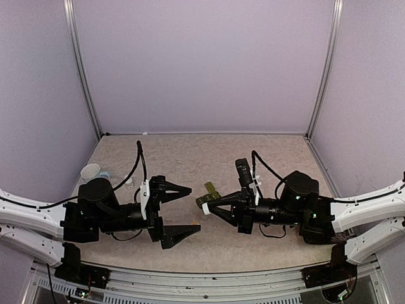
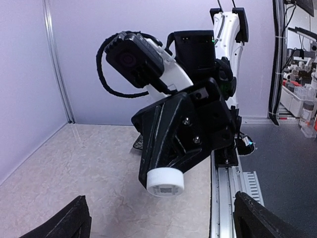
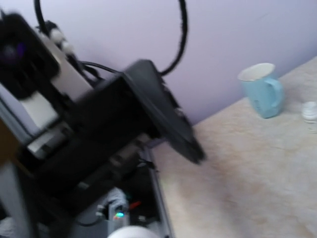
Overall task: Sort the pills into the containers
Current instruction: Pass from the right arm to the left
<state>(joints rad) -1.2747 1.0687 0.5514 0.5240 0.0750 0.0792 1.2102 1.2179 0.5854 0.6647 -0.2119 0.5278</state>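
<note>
Right pincer point(image 1: 206, 208) has its jaws drawn together, and a white round-faced piece point(image 2: 165, 182) sits at its very tip. Whether that piece is part of the fingers or something pinched, I cannot tell. On the table, well below the raised tip, is the dark green pill-box strip point(image 1: 208, 193), tilted across the pincer's line. The strip is not gripped but only resting on the table point(image 1: 253, 158), and its lids and compartments are too small to read.

Facing this pincer across a short stretch of tabletop, the left pincer point(image 1: 194, 209) stands with its jaws wide apart and nothing between them. A tiny orange speck point(image 1: 192, 221) lies just by one of its fingers, possibly a pill but too small to be sure. Well beyond the left pincer, on the side away from the strip, stand a light blue mug point(image 3: 261, 89) and a small white-capped vial point(image 3: 309, 111).

As I judge it, sorting is at an early stage: no pill shows in any compartment, and none is being carried. What is left is to steady the strip, open it, fetch the pills and drop them in by kind.
</note>
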